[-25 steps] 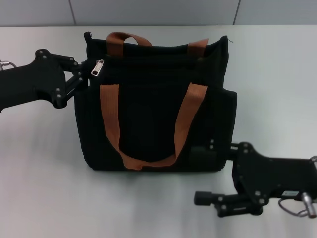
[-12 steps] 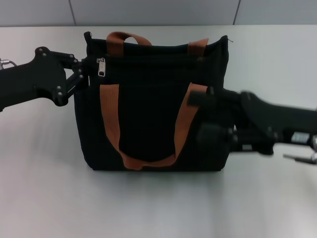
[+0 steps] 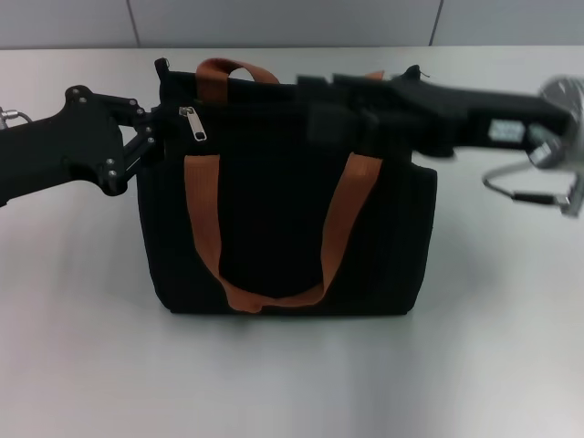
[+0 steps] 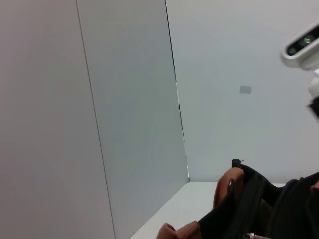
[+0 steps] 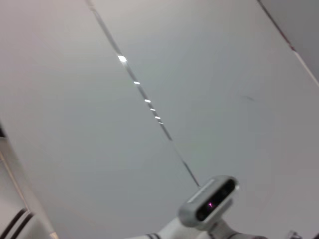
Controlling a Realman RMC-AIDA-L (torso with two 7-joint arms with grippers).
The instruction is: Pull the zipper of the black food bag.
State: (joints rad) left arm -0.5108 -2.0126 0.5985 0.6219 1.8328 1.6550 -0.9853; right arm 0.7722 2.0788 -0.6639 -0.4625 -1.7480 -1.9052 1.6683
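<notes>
The black food bag (image 3: 274,210) stands upright in the middle of the table, with two orange-brown handles (image 3: 205,210). The silver zipper pull (image 3: 192,124) hangs at the bag's top left, on the zip line. My left gripper (image 3: 153,135) is at the bag's top left corner, just left of the pull, shut on the bag's edge. My right gripper (image 3: 319,102) is blurred by motion and hangs over the bag's top right edge, well right of the pull. The left wrist view shows the bag's top edge (image 4: 259,204) and a strap (image 4: 227,186).
The grey table (image 3: 493,319) reaches around the bag on all sides. A pale wall with panel seams (image 3: 274,23) stands behind it. The right arm's cable loop (image 3: 534,187) hangs at the right. The right wrist view shows only wall and my left arm with its wrist camera (image 5: 209,201).
My right arm has swung up from the table at the bag's lower right to across the bag's top edge. The zipper pull has tilted slightly. The left arm has stayed put.
</notes>
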